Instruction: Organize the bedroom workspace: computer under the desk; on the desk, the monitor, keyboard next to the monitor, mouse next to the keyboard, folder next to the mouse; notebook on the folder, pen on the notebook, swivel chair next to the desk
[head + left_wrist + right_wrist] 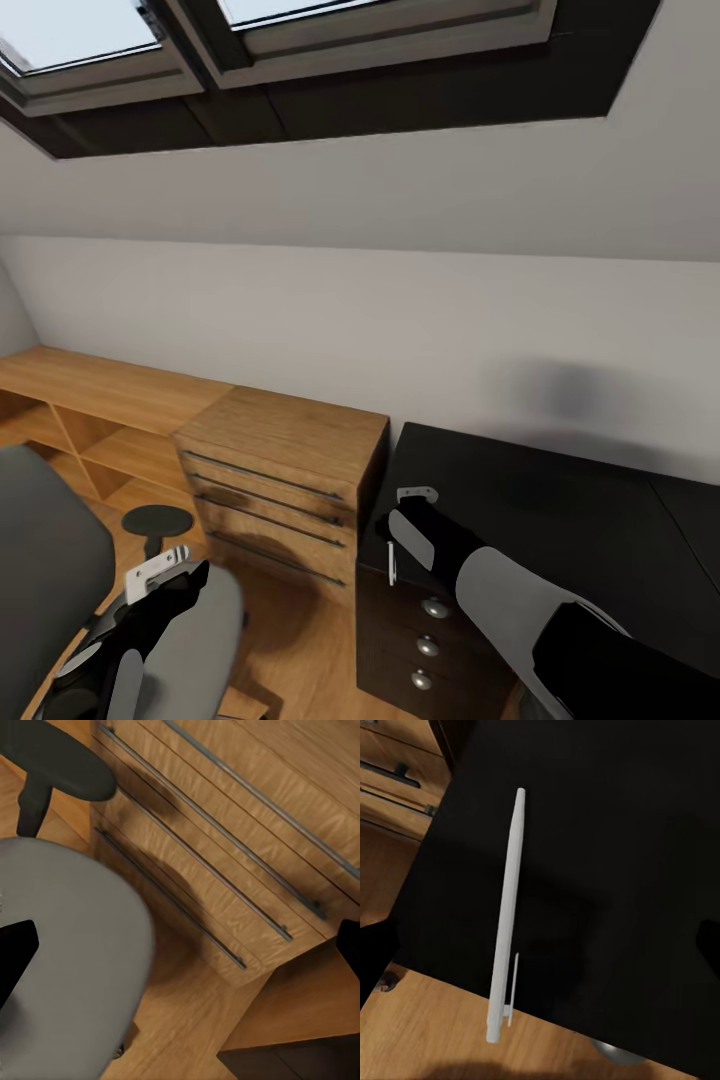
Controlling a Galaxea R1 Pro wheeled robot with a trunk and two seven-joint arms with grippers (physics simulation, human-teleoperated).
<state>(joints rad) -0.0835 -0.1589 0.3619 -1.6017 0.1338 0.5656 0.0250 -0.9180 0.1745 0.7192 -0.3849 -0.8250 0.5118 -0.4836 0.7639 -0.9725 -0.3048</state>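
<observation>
Now right tool (402, 530) holds pen (506, 922) over desk (560, 520).

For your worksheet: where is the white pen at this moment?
The pen shows in the right wrist view, over the black desk near its edge beside the light-wood drawer chest; whether it lies there or is held cannot be told.

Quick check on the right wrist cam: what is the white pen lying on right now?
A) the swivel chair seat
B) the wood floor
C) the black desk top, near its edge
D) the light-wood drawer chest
C. In the right wrist view the pen lies flat on the glossy black desk, one end at or just past the desk edge above the wood floor. The right gripper hovers over that desk corner.
</observation>
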